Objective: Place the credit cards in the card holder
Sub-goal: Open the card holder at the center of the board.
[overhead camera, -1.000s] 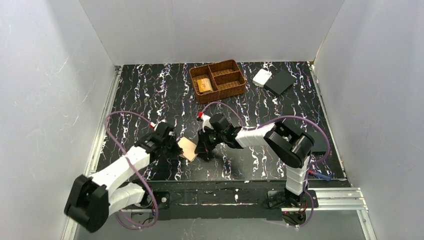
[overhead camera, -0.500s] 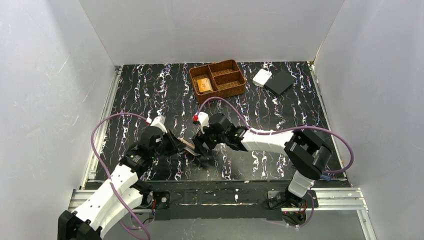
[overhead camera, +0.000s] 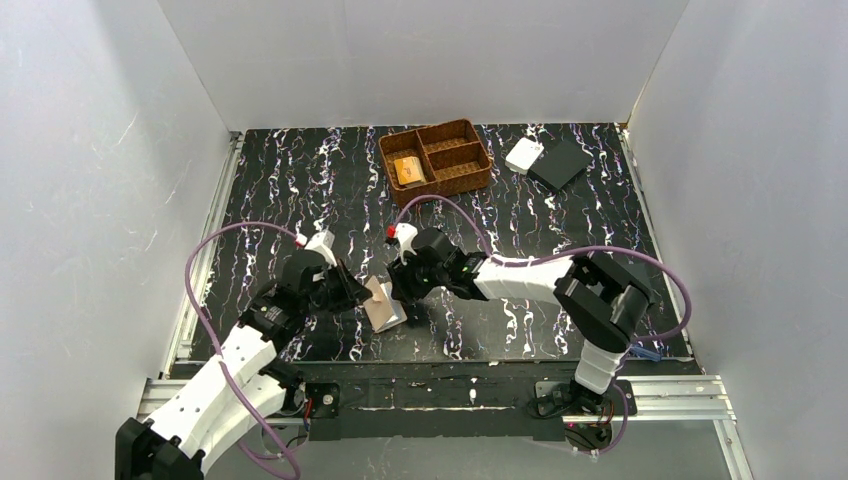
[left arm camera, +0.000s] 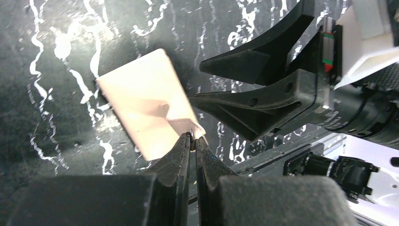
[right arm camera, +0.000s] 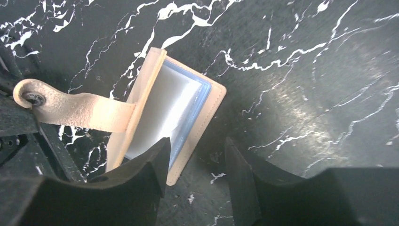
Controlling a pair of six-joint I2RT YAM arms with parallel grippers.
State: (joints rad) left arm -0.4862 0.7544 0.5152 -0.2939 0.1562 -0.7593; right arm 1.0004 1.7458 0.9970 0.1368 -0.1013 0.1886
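The holder (overhead camera: 381,303) is near the front edge of the bench (overhead camera: 300,190), between the two arms, and it looks tilted; I cannot tell if its lower edge touches the bench. The left end effector (left arm camera: 193,136) is closed narrow on the strap (right arm camera: 75,110) of the holder, so it is holding the holder by this strap. In the right wrist view the strap goes from the tan cover to the left, and its round snap end lies against the dark left fingers. The holder is a little open there, and a blue inner face and a pale pocket show between the two covers. The right end effector (right arm camera: 196,146) is just beside the holder on its right side, with its jaws apart and nothing between them but the bench. One of its fingers is close to the lower edge of the holder, but I cannot tell if it touches. The cards (overhead camera: 407,170) lie far from the holder, in the left compartment of the basket (overhead camera: 470,165) at the back of the bench. To the right of the basket are a white piece (overhead camera: 523,154) and a black square (overhead camera: 560,163), touching each other.
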